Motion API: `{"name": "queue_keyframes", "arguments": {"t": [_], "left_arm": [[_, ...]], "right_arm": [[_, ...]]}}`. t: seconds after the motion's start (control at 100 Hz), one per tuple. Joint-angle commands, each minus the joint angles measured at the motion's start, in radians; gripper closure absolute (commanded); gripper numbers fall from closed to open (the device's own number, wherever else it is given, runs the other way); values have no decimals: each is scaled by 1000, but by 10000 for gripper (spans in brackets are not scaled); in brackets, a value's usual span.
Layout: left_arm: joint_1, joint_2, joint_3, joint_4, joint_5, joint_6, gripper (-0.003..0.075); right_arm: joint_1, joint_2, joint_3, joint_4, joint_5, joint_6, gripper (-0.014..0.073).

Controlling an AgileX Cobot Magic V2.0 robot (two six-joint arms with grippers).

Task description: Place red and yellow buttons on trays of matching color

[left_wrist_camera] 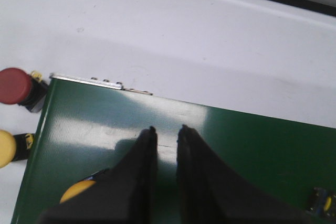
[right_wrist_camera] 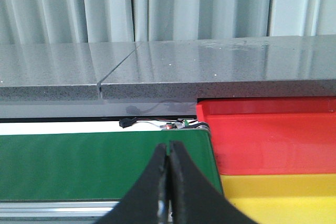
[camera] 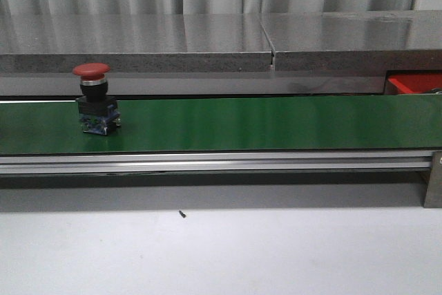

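Grey curtained wall behind a stone ledge, green belt [camera: 276, 124] running along the white tabletop [camera: 221, 253].

Red button [camera: 94, 96] upright near the belt's left end, riding toward the red tray [right_wrist_camera: 268, 135] and yellow tray [right_wrist_camera: 283, 195] stacked past the belt's right end. Left pincer [left_wrist_camera: 167, 129] slightly parted over the belt, empty; right pincer [right_wrist_camera: 169, 148] pressed closed, empty, waiting near the trays.

Even light, belt [camera: 276, 122] glare — soft focus
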Motion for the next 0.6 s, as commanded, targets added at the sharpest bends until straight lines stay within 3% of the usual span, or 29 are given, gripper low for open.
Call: {"name": "queue_keyframes", "arguments": {"t": [0.0, 0.25, 0.59], "left_arm": [[-37, -71, -27, -4, -46, 40, 739], [-121, -184, 57, -4, -69, 105, 739], [-127, -421, 292, -53, -152, 186, 739]], "right_arm": [[-1, -17, -1, -12, -76, -3, 708], [-1, -17, -1, -12, -76, -3, 708], [-1, -17, -1, -12, -76, -3, 708]]}}
